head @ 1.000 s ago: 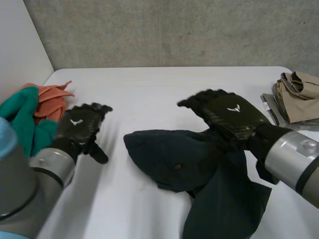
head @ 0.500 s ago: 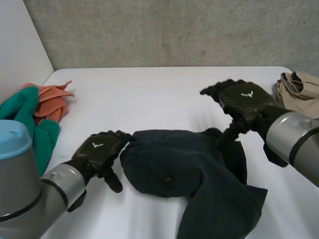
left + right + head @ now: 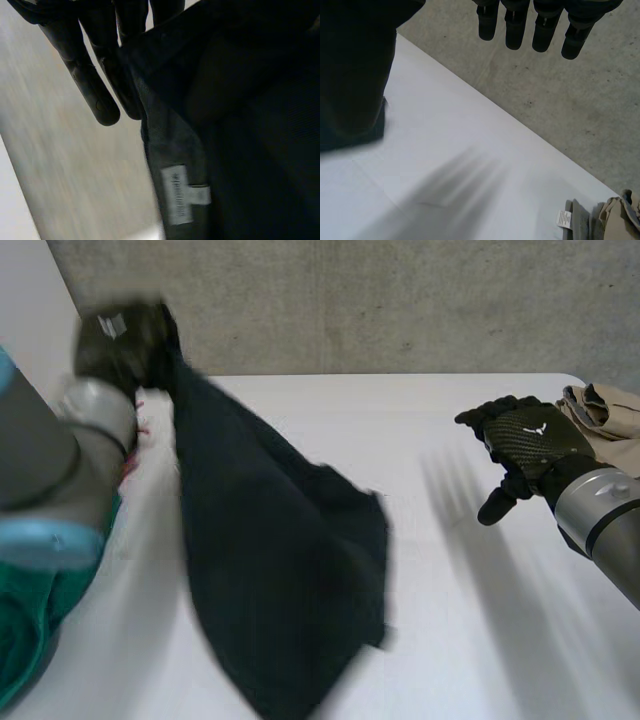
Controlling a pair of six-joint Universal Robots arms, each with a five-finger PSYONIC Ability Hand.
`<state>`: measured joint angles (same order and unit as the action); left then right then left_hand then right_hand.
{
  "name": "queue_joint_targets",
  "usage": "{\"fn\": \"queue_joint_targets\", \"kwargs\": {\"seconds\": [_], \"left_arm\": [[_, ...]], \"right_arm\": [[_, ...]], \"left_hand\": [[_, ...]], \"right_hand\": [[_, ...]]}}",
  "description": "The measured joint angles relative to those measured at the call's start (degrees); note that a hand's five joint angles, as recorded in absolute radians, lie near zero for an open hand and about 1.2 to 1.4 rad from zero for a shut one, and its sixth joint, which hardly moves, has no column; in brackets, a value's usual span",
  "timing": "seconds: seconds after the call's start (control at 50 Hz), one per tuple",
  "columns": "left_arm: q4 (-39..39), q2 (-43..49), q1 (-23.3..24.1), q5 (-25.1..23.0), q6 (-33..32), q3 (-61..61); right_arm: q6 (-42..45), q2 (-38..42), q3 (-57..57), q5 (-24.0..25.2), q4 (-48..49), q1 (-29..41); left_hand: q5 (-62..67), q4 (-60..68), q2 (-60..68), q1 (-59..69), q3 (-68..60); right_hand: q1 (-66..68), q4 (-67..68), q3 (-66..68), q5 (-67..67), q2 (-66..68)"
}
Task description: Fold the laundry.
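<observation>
One dark garment (image 3: 280,570) hangs from left hand (image 3: 125,335)

Two black hands on show, one left hand (image 3: 125,335) and one right hand (image 3: 525,445), and just one dark garment (image 3: 270,570). At the right edge of the single white tabletop (image 3: 400,440) I count two folded pieces, one beige garment (image 3: 605,405) and one grey garment (image 3: 575,220). At the left edge there's one teal cloth (image 3: 25,630).

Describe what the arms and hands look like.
The left hand and right hand are black, each with a small white emblem on its back. The right arm is a grey cylinder; the left arm, also grey, carries a light-blue band.
</observation>
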<state>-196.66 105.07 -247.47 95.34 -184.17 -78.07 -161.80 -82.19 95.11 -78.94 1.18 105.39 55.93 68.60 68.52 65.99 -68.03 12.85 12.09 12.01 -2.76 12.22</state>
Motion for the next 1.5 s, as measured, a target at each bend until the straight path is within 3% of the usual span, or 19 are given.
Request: {"fn": "queue_joint_targets", "kwargs": {"seconds": [0.14, 0.28, 0.36, 0.38, 0.4, 0.42, 0.44, 0.52, 0.58, 0.74, 0.88, 1.02, 1.14, 1.24, 1.5], "left_arm": [[0.34, 0.50, 5.61, -5.02, -0.30, 10.39], [5.55, 9.98, 17.99, -8.06, -0.06, 12.14], [8.10, 15.03, 22.48, -8.22, 0.07, 9.27], [8.46, 15.86, 23.26, -8.28, 0.08, 8.56], [8.91, 16.99, 24.42, -8.44, 0.08, 7.37], [9.06, 17.41, 24.92, -8.54, 0.07, 6.83], [9.22, 18.04, 25.89, -8.76, 0.05, 5.61], [8.49, 17.41, 27.57, -9.22, -0.01, 1.94], [7.39, 14.71, 27.39, -9.36, 0.03, -0.67], [4.08, 2.99, 21.61, -9.74, 0.32, -7.42], [1.55, -8.48, 9.65, -10.77, 0.79, -13.80], [3.33, -12.81, -2.61, -14.68, 1.33, -18.34], [7.77, -8.34, -12.76, -18.93, 0.46, -20.16], [9.21, 0.02, -17.74, -22.03, -2.84, -18.86], [7.95, 17.58, -19.51, -27.40, -12.77, -7.29]], "right_arm": [[-1.25, 0.32, -0.36, -0.20, 0.21, 0.12], [-2.13, 0.43, 0.00, -0.70, 0.85, -1.71], [-2.09, 0.70, -0.07, -0.64, 1.23, -3.51], [-2.07, 0.77, -0.10, -0.60, 1.28, -3.80], [-2.03, 0.92, -0.20, -0.55, 1.36, -4.33], [-2.00, 1.02, -0.28, -0.52, 1.39, -4.63], [-1.94, 1.22, -0.41, -0.47, 1.44, -5.01], [-1.68, 1.91, -0.86, -0.40, 1.48, -5.71], [-1.39, 2.30, -1.23, -0.40, 1.49, -5.75], [-0.65, 1.70, -2.24, -0.66, 1.18, -4.11], [-0.06, -0.86, -3.44, -0.92, -1.50, 1.49], [1.03, -0.90, -5.94, -1.56, -8.08, 10.12], [4.30, 3.99, -9.32, -3.30, -11.75, 18.58], [6.95, 12.14, -14.30, -7.61, -9.88, 24.50], [10.66, 31.55, -24.38, -17.04, 6.52, 28.42]], "left_hand": [[0.00, 0.01, 0.42, 0.00, -0.36], [0.00, 0.03, 0.47, 0.00, -0.37], [-1.36, -1.59, -2.02, -1.98, 1.25], [-8.34, -8.91, -8.50, -9.91, 8.50], [-24.53, -25.89, -25.46, -27.36, 25.02], [-25.79, -27.13, -28.05, -30.13, 26.20], [-40.66, -42.62, -43.30, -44.60, 41.76], [-52.34, -53.55, -53.85, -52.16, 53.45], [-52.59, -54.75, -54.51, -52.20, 53.82], [-52.60, -54.82, -54.51, -52.20, 53.82], [-52.60, -54.82, -54.52, -52.20, 53.82], [-52.50, -54.82, -54.51, -52.20, 53.82], [-46.33, -49.15, -49.15, -46.11, 48.69], [-45.75, -48.54, -48.76, -45.95, 48.26], [-45.79, -48.52, -48.76, -45.96, 48.26]], "right_hand": [[0.00, 0.00, 0.00, 0.00, 0.00], [0.00, 0.00, 0.00, 0.00, 0.00], [0.00, 0.00, 0.00, 0.00, 0.00], [0.00, 0.00, 0.00, 0.00, 0.00], [0.00, 0.00, 0.00, 0.00, 0.00], [0.00, 0.00, 0.00, 0.00, 0.00], [0.00, 0.00, 0.00, 0.00, 0.00], [0.00, 0.00, 0.00, 0.00, 0.00], [0.00, 0.00, 0.00, 0.00, 0.00], [0.00, 0.00, 0.00, 0.00, 0.00], [0.00, 0.00, 0.00, 0.00, 0.00], [0.00, 0.00, 0.00, 0.00, 0.00], [0.22, 1.14, 1.18, -0.81, 0.41], [0.68, 3.31, 3.62, -3.17, 3.12], [5.60, 6.64, 6.83, -6.40, 6.23]]}}
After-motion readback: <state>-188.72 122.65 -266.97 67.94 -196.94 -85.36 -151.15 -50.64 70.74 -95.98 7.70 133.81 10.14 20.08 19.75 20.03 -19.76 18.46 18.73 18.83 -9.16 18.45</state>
